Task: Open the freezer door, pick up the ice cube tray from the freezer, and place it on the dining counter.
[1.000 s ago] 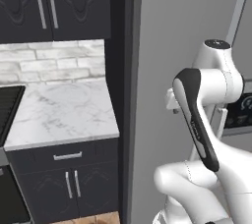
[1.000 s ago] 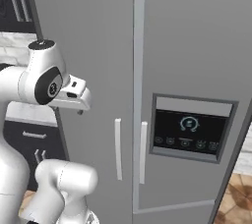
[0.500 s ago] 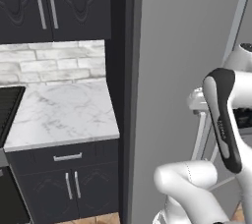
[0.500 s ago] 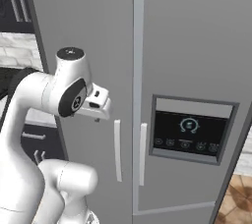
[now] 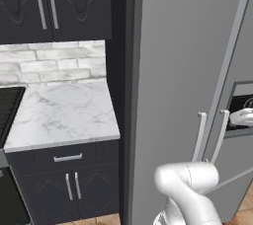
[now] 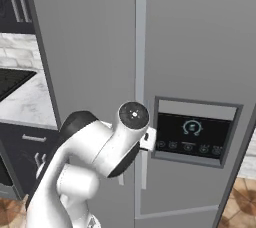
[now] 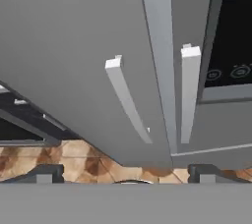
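Observation:
The freezer point(image 6: 150, 37) stands closed, a tall grey two-door appliance. Its freezer door point(image 5: 173, 61) is the left panel, with a slim pale bar handle point(image 5: 199, 137) next to the seam. In the hand view that door point(image 7: 64, 46) and its handle point(image 7: 128, 101) lie straight ahead, a short way off. My gripper point(image 7: 125, 175) is open, its fingertips point(image 7: 44, 173) wide apart with nothing between them and touching nothing. In the right base view my arm point(image 6: 100, 147) covers the handles. The ice cube tray is hidden behind the closed doors. The dining counter is out of view.
The right door carries its own handle point(image 7: 189, 95) and a dark dispenser panel point(image 6: 192, 134). Left of the freezer are a marble worktop point(image 5: 59, 113), dark lower cabinets point(image 5: 69, 184), black upper cabinets point(image 5: 54, 4) and a black cooktop point(image 5: 7, 110). Brown tiled floor point(image 7: 88, 161) lies below.
My arm has swung right and lower, from beside the freezer's left side to in front of the door handles. The doors have not moved.

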